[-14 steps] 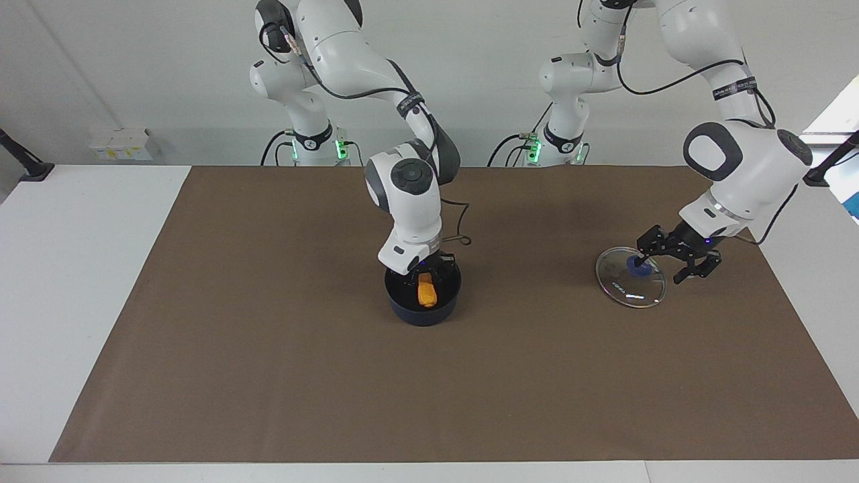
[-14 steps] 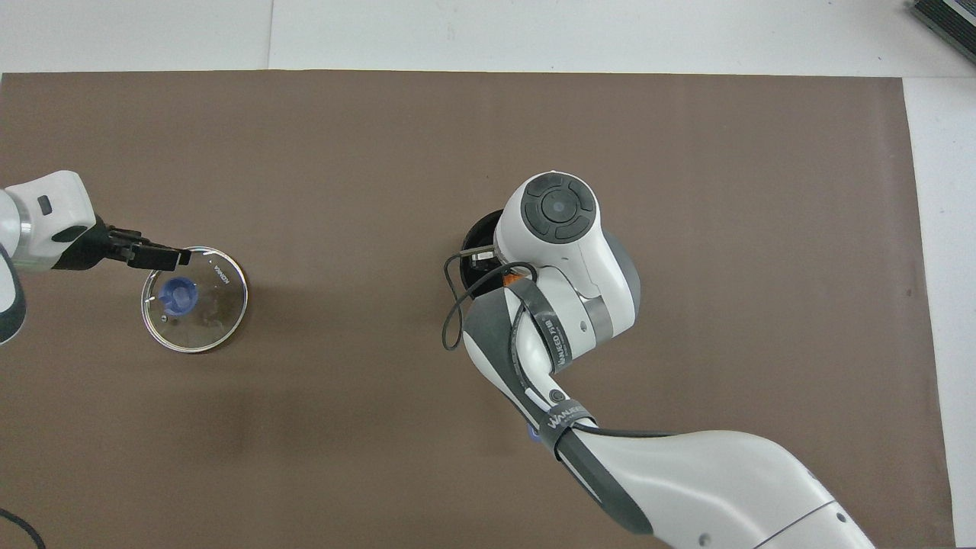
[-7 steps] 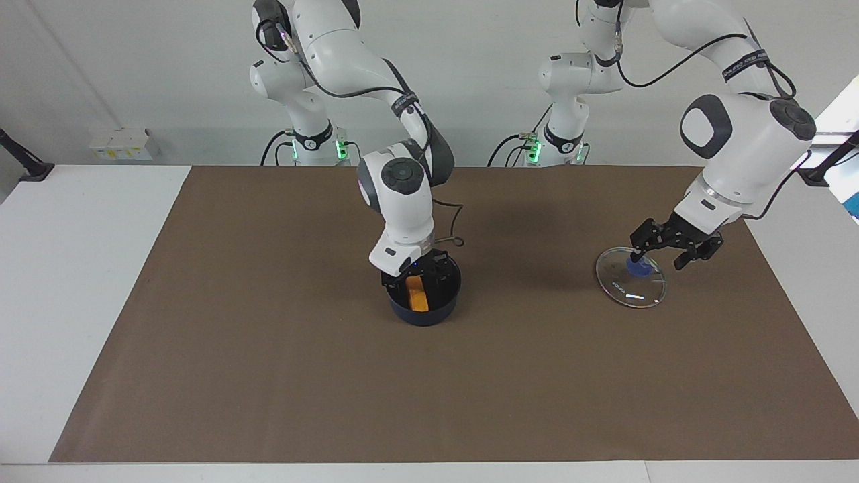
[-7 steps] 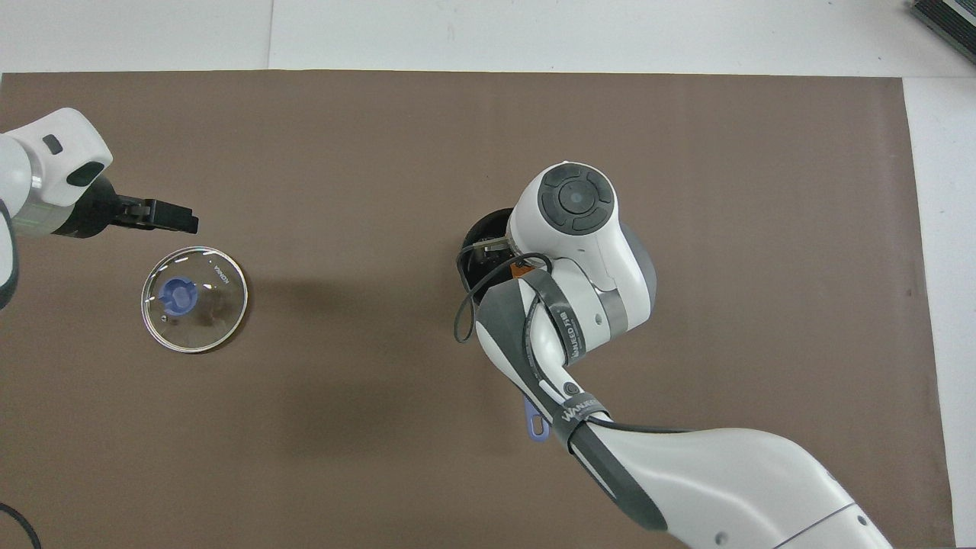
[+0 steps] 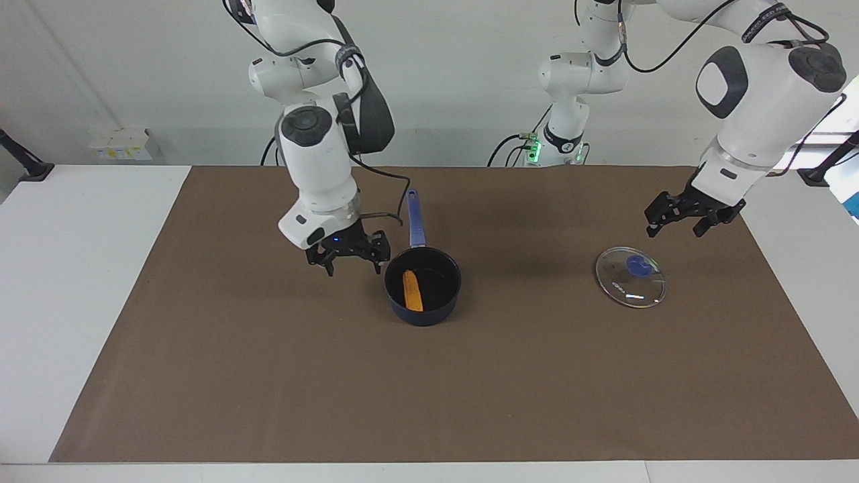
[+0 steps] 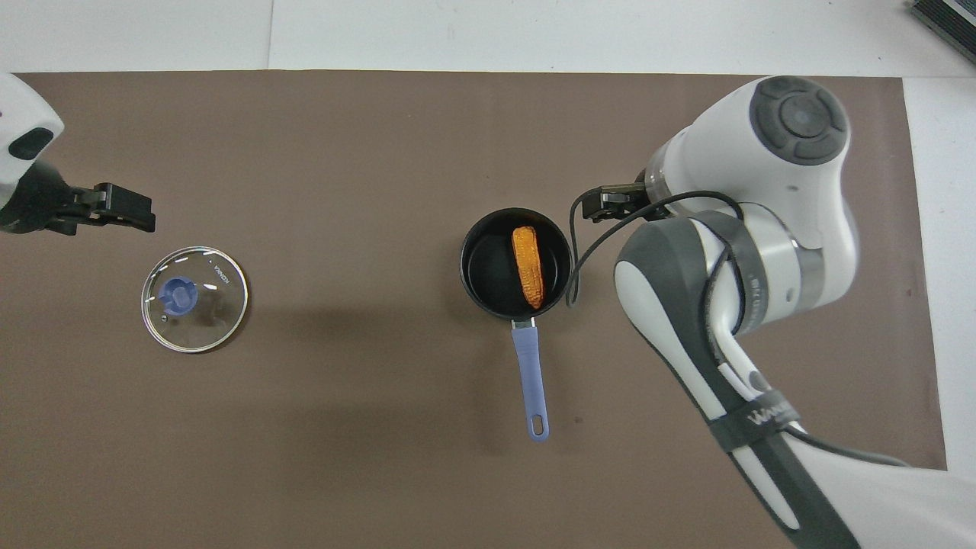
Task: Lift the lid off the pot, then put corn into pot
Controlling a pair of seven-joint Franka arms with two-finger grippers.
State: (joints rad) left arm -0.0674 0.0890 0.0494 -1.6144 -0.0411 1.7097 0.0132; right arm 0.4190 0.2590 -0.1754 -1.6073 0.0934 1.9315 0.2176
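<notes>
Facing view: corn [image 5: 412, 290] now lying free in the pot [image 5: 423, 286], no longer pinched as 0.5 s ago. Right gripper [image 5: 349, 253] lifted out, hanging over the brown mat [image 5: 268, 376] just beside the pot toward the right arm's end of the desk, jaws spread and empty. Left gripper [image 5: 686, 218] raised away from the lid [image 5: 631, 276], jaws spread, nothing held. Lid flat on the mat near the desk edge at the left arm's end, well apart from the pot. Both steps judged done, with only retreat left. White wall and 2 arm bases along the robots' edge.

Overhead view: corn [image 6: 528, 266] lengthwise in the pot [image 6: 488, 286], handle pointing at the robots' edge. Lid [image 6: 194, 299] knob up. Left gripper [image 6: 114, 215] above bare mat [image 6: 343, 419] beside the lid. Right gripper [image 6: 610, 206] beside the pot. White desk [image 6: 534, 34] showing past the mat.
</notes>
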